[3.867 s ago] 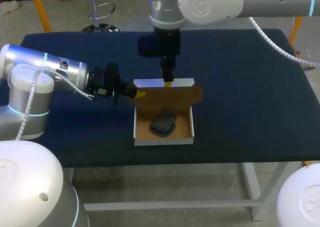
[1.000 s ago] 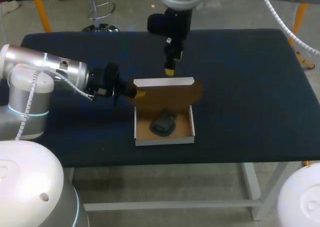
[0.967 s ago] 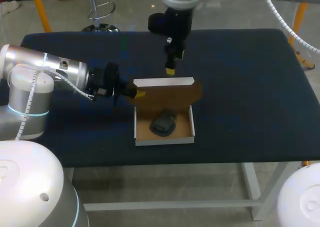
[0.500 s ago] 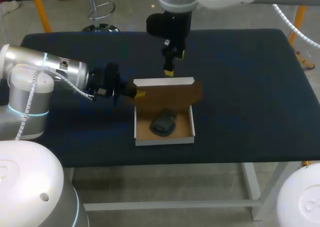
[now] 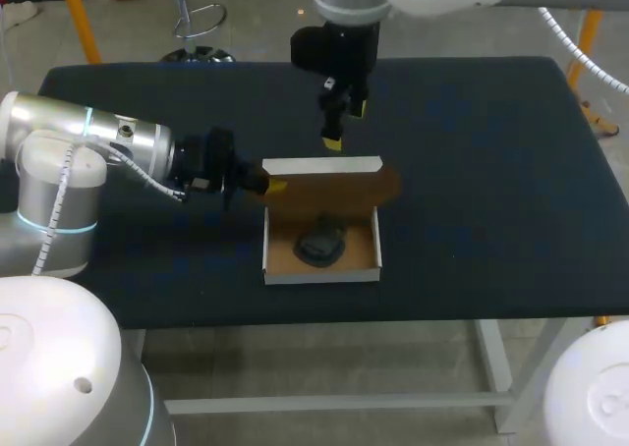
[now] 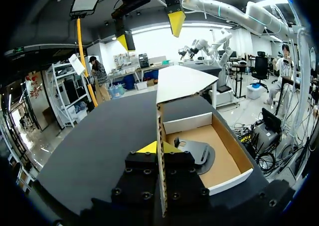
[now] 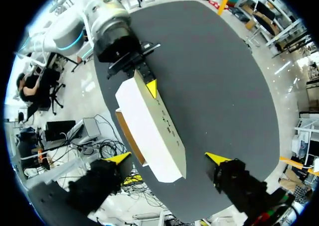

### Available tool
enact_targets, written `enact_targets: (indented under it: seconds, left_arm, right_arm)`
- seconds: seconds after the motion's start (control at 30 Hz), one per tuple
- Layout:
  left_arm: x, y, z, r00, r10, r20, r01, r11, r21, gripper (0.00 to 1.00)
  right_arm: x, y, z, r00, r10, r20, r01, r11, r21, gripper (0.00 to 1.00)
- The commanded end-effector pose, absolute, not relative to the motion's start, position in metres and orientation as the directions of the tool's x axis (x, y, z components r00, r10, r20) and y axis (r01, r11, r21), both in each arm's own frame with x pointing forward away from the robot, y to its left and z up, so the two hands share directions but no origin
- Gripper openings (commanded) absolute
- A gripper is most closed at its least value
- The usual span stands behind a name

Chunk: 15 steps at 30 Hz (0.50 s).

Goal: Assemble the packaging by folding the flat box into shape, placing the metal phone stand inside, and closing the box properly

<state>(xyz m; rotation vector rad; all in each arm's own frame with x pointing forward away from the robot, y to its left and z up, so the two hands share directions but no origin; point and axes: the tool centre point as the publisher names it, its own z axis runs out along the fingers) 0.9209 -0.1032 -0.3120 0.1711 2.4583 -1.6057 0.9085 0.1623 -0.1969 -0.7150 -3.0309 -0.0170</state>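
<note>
Cardboard box lid (image 5: pixel 324 178) stands clamped in left gripper (image 5: pixel 272 184).

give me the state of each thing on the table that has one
box: open, lid standing upright
phone stand: lying inside the box
left gripper: shut on the lid's side edge
right gripper: open, empty, above the lid

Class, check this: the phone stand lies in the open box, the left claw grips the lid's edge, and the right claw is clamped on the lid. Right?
No. The right claw hangs open above the lid, not touching it; the right wrist view shows this. The phone stand does lie in the box, and the left claw grips the lid's edge.
</note>
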Motion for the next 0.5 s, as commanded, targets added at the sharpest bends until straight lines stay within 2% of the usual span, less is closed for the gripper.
enact_targets:
  seconds: [0.03, 0.3, 0.5]
  left_arm:
    - [0.918, -0.103, -0.315, -0.967, -0.017, -0.255, 0.227, 0.400, -0.888, 0.00]
    - [0.913, -0.103, -0.319, -0.942, -0.014, -0.335, 0.300, 0.417, -0.858, 0.00]
    - [0.910, -0.105, -0.322, -0.926, -0.010, -0.377, 0.335, 0.437, -0.835, 0.00]
  right_arm:
    - [0.910, 0.157, -0.194, -0.873, 0.484, 0.060, 0.486, 0.874, 0.011, 1.00]
    - [0.905, 0.143, -0.197, -0.789, 0.589, 0.176, 0.600, 0.800, 0.011, 1.00]
    - [0.895, 0.130, -0.202, -0.681, 0.712, 0.173, 0.720, 0.694, -0.022, 1.00]
